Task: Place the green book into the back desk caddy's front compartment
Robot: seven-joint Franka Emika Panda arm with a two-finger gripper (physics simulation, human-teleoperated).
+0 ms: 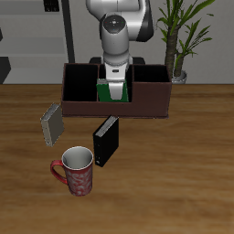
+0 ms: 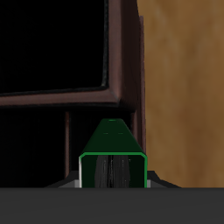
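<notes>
From the exterior view, the white and grey robot arm reaches straight down over the long, low, reddish-brown back desk caddy (image 1: 117, 96) with black insides. Its gripper (image 1: 114, 89) is clamped on the thin bright green book (image 1: 111, 91), held upright with its lower part inside the caddy, around the middle of its length. One black book (image 1: 106, 141) stands on the wooden surface (image 1: 183, 174) nearer the front edge, one grey book (image 1: 51, 124) stands tilted beside it, and one red patterned mug (image 1: 75, 172) sits nearest the front. One potted plant (image 1: 179, 37) stands behind the caddy.

From the wrist view, the green book (image 2: 112, 153) shows its white page edges, above the caddy's (image 2: 122, 52) dark cells and brown dividing walls.
</notes>
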